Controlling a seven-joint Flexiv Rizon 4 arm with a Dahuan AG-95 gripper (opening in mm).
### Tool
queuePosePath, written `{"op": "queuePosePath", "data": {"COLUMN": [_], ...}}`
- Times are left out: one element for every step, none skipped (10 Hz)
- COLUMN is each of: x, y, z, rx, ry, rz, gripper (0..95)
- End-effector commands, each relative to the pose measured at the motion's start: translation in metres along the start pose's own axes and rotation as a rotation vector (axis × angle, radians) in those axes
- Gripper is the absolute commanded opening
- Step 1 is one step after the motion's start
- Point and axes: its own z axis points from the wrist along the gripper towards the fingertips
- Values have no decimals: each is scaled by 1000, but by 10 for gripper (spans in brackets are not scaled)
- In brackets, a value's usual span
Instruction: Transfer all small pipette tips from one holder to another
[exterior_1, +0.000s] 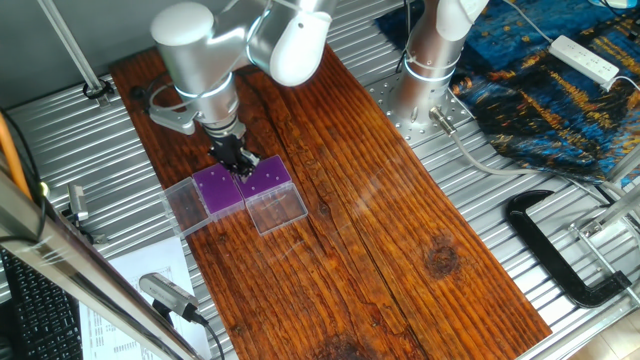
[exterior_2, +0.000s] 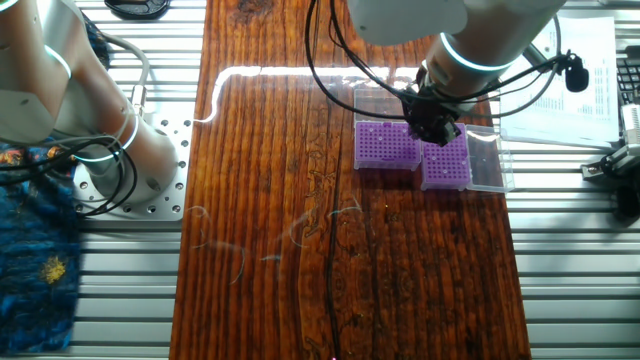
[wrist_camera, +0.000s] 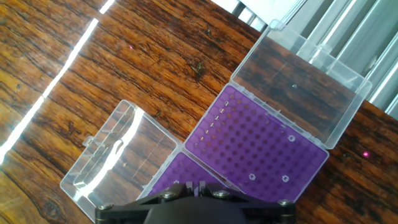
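End effector (exterior_1: 237, 160) poised over two adjoining holders (wrist_camera: 258, 146); it is closed. Tiny tips (wrist_camera: 252, 177) could be misaligned, crushed or dropped.

Open lids (wrist_camera: 118, 158) flank racks (wrist_camera: 258, 146) (tops unobstructed).

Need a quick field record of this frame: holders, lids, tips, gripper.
holders: two purple-topped holders, touching, on the wooden table
lids: both clear lids open, lying flat
tips: a few small pipette tips in the upper-right holder in the hand view
gripper: gripper low over the holders; closed
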Motion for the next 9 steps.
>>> {"op": "queuePosePath", "data": {"x": [0,0,0,0,0,0,0,0,0], "y": [-1,-1,-1,-1,-1,-1,-2,-2,-2], "z": [0,1,2,3,4,4,6,6,6], "rx": [1,2,3,3,4,4,0,0,1], "ry": [0,0,-2,-4,-4,-5,-10,-11,-11], "rz": [3,3,3,2,1,0,-1,-1,-3], "gripper": [0,0,0,0,0,0,0,0,0]}}
